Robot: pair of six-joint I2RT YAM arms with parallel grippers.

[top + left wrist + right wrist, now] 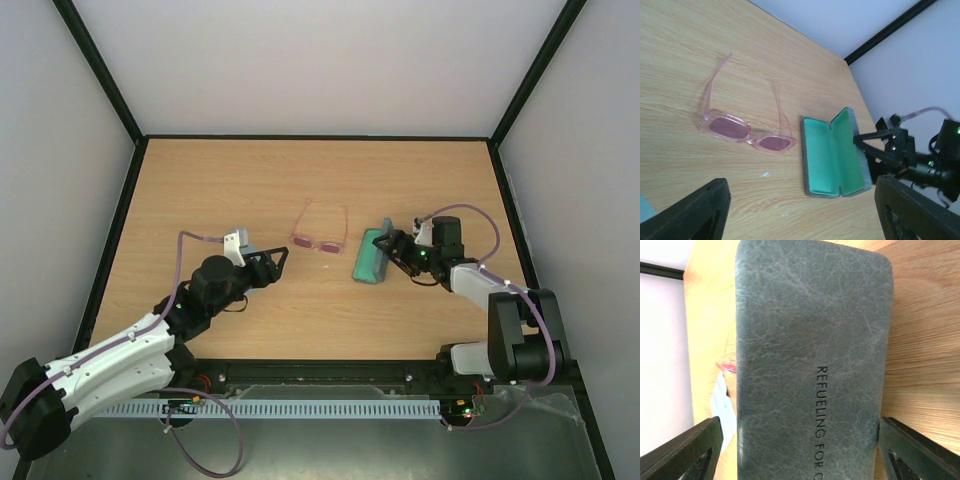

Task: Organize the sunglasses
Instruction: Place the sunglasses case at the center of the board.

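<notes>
The sunglasses (319, 240), pink-framed with purplish lenses, lie unfolded on the wooden table (250, 190) near its middle. In the left wrist view the sunglasses (747, 131) sit left of the case. The blue-grey case (371, 257) lies open just right of them, its green lining (832, 155) facing up. My right gripper (396, 252) is open at the case's right side, its fingers (920, 455) flanking the raised lid (810, 365), which fills the right wrist view. My left gripper (277, 262) hovers open and empty a little left of the sunglasses.
A black frame (130, 190) edges the table, with white walls beyond. A pale blue patch (722, 400) shows past the lid's left edge, beside a sliver of the pink frame (725, 367). Bare wood lies behind the sunglasses.
</notes>
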